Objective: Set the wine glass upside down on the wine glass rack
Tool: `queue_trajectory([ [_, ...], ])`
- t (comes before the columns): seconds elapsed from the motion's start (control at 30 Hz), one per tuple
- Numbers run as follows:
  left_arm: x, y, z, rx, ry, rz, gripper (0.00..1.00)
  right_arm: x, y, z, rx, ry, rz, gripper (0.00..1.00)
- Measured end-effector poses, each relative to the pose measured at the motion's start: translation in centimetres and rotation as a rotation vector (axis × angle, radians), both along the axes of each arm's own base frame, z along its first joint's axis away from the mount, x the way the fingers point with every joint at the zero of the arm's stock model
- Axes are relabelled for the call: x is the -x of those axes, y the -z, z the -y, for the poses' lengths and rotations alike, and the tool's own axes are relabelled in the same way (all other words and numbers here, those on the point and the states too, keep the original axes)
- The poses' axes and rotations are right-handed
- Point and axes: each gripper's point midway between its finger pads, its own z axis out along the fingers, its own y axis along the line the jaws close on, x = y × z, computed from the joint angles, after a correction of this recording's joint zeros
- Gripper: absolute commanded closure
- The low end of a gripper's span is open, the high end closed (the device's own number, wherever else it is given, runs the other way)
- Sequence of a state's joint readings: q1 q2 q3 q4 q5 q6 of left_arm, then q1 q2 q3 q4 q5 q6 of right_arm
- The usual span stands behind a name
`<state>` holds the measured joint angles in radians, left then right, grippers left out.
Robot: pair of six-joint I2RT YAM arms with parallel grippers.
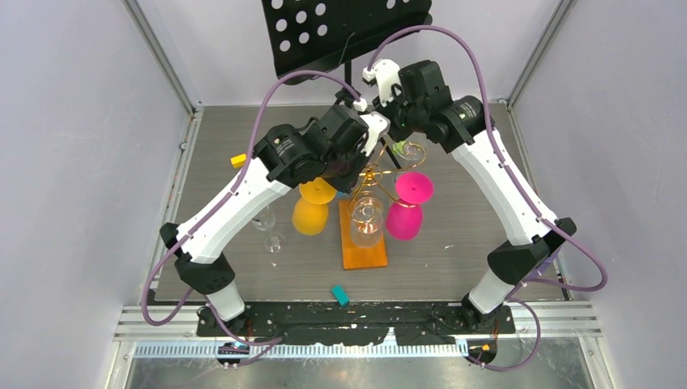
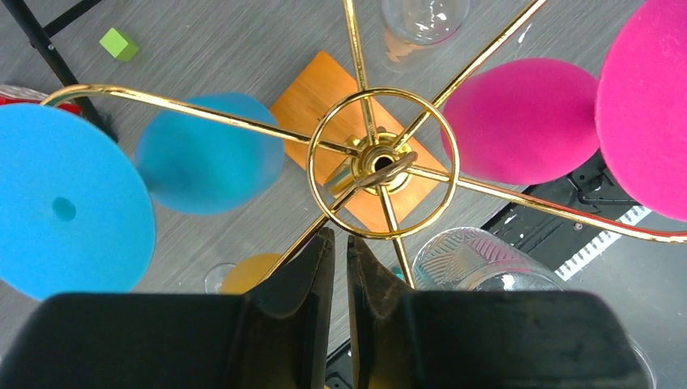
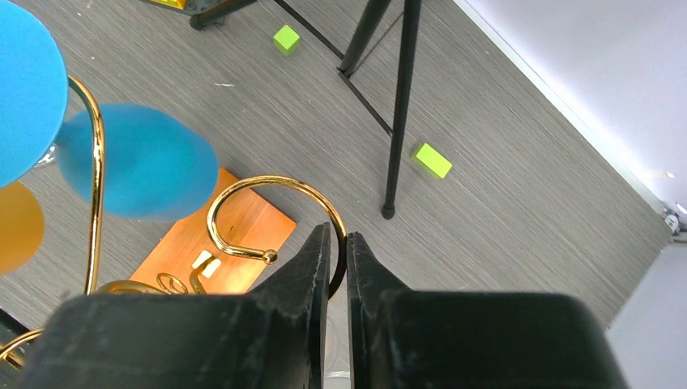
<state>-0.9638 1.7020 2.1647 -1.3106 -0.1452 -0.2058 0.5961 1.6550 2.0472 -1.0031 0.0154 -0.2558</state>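
The wine glass rack, gold wire (image 2: 381, 162) on an orange base (image 1: 364, 250), stands mid-table. Upside down from its arms hang a yellow glass (image 1: 311, 212), a pink glass (image 1: 405, 215), a clear glass (image 1: 366, 217) and a blue glass (image 2: 206, 154). One clear wine glass (image 1: 271, 231) stands upright on the table left of the rack. My left gripper (image 2: 340, 237) is closed on the rack's central ring, fingers nearly together, its wire between them. My right gripper (image 3: 338, 231) is shut at a curled loop arm (image 3: 271, 179); the wire runs in at its tips, and I cannot tell if it is pinched.
The black perforated music stand (image 1: 340, 28) rises at the back, its legs (image 3: 403, 105) close to my right gripper. Small blocks lie around: green ones (image 3: 431, 160) (image 3: 285, 38), a yellow one (image 1: 237, 160), a teal one (image 1: 340, 295). Grey walls close both sides.
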Motion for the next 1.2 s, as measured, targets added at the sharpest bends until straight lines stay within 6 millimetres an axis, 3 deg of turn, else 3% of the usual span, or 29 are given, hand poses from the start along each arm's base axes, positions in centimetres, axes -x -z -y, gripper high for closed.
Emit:
queue_trajectory([
  [1.0, -0.5, -0.2, 1.3, 0.028, 0.030, -0.062, 0.84, 2.5, 0.3, 5.0, 0.035, 0.193, -0.003, 0.85],
  [1.2, -1.3, 0.0, 0.6, 0.013, 0.004, -0.065, 0.84, 3.3, 0.5, 5.8, 0.004, 0.262, -0.032, 0.86],
])
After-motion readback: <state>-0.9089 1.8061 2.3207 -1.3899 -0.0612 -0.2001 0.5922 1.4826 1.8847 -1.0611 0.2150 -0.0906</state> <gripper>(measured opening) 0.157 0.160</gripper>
